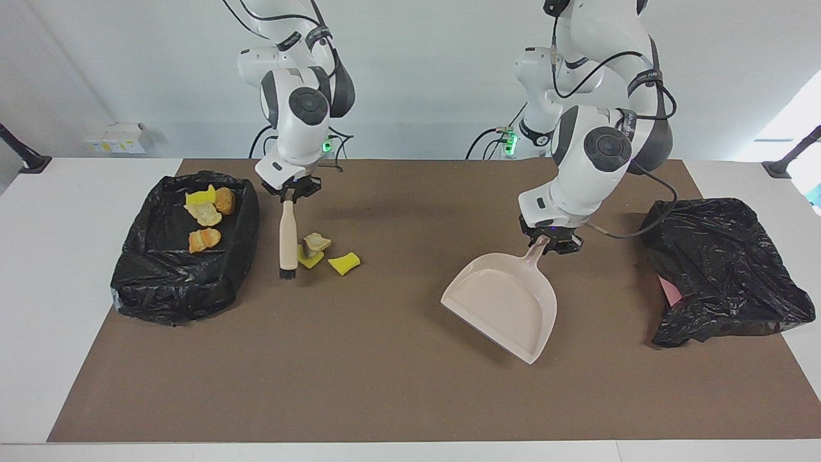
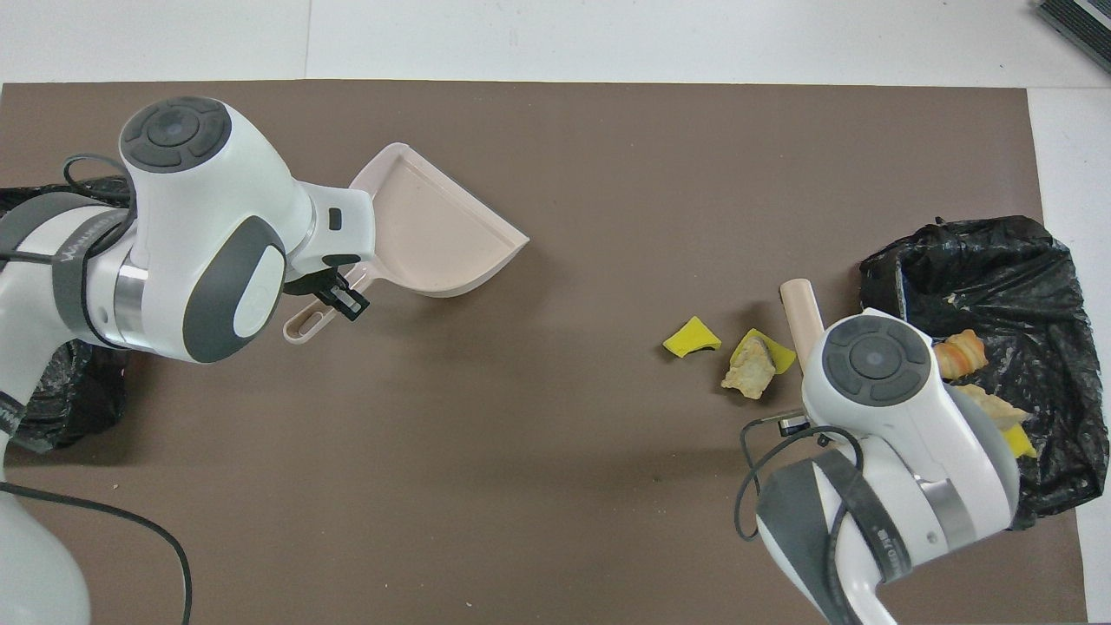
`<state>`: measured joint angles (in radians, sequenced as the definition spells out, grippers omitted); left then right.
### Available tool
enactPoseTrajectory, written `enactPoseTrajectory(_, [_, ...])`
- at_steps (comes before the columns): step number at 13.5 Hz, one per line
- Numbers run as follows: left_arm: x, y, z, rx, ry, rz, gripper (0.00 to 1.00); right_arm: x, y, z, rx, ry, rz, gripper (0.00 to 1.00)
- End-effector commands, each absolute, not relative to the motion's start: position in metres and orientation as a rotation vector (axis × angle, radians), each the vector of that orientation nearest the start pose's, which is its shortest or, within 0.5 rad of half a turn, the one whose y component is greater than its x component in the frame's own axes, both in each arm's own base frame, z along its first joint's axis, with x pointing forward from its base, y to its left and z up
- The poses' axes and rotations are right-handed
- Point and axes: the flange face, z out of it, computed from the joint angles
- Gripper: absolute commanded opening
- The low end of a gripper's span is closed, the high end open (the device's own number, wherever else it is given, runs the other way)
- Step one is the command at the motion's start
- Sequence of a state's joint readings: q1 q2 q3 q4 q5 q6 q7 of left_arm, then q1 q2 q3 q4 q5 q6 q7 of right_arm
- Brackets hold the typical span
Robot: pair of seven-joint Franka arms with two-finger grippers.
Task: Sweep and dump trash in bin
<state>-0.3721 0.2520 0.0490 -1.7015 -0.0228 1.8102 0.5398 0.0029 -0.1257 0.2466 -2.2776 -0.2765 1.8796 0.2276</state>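
My right gripper (image 1: 292, 192) is shut on a wooden-handled brush (image 1: 287, 236), which is held roughly level above the mat, between the bin (image 1: 128, 282) and the loose trash. That trash is a yellow wedge (image 1: 344, 262) and a tan chunk (image 1: 315, 242) resting on a second yellow wedge. Several more lumps (image 1: 205, 215) lie inside the black-lined bin. My left gripper (image 1: 550, 242) is shut on the handle of the beige dustpan (image 1: 503, 305), whose mouth is turned toward the right arm's end. The overhead view shows the dustpan (image 2: 434, 234), brush handle (image 2: 800, 308) and trash (image 2: 692, 337).
A crumpled black bag (image 1: 718, 269) with something pink under it lies at the left arm's end of the brown mat (image 1: 385, 385). A wide stretch of mat separates the dustpan from the loose trash.
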Motion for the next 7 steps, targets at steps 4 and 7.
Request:
enactPoseTrajectory(4, [0.498, -0.249, 0.422, -2.412, 1.772, 0.189, 0.00, 0.442, 0.095, 0.363, -3.423, -0.386, 0.425, 0.00])
enactPoseTrajectory(7, [0.475, -0.271, 0.397, -2.365, 1.835, 0.207, 0.00, 0.441, 0.121, 0.344, -3.332, -0.299, 0.445, 0.00])
